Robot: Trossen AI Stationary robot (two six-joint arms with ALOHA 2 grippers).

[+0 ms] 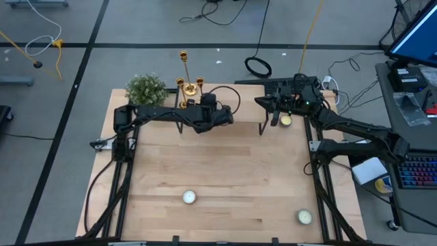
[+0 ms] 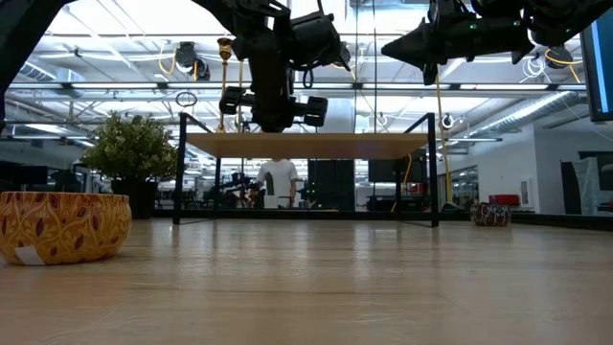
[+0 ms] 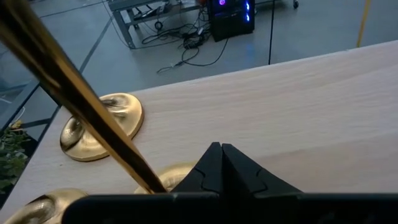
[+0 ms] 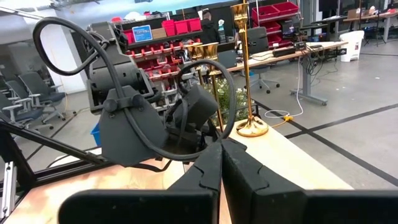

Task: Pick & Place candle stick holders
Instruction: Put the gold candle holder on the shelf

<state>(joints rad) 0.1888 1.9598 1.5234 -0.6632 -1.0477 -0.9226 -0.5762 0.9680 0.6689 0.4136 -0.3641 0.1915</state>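
Note:
Three gold candlesticks point(image 1: 186, 80) stand by their round bases on the raised wooden shelf point(image 2: 306, 145) at the table's far left, next to a bushy plant point(image 1: 145, 89). The tallest one shows in the right wrist view point(image 4: 245, 62). My left gripper point(image 1: 193, 104) is shut just above the shelf. In the left wrist view point(image 3: 221, 152) one candlestick's stem point(image 3: 81, 99) slants past its fingers, and that stem's base point(image 3: 169, 175) lies partly behind them. Two other bases point(image 3: 102, 127) sit farther off. My right gripper point(image 1: 263, 102) is shut and empty, over the shelf's right end. My left gripper's shut fingers point(image 3: 205, 165) stand right beside the nearest candlestick's base point(image 3: 169, 175), slanting down at the shelf. The fingers themselves hide where they meet. I cannot tell whether they touch it.
Round candles sit on the table at the near middle point(image 1: 189, 197), the near right point(image 1: 304, 217) and under the right arm point(image 1: 285, 120). A patterned orange cup point(image 2: 62, 225) shows close by in the low view. A person point(image 2: 279, 180) stands in the room beyond.

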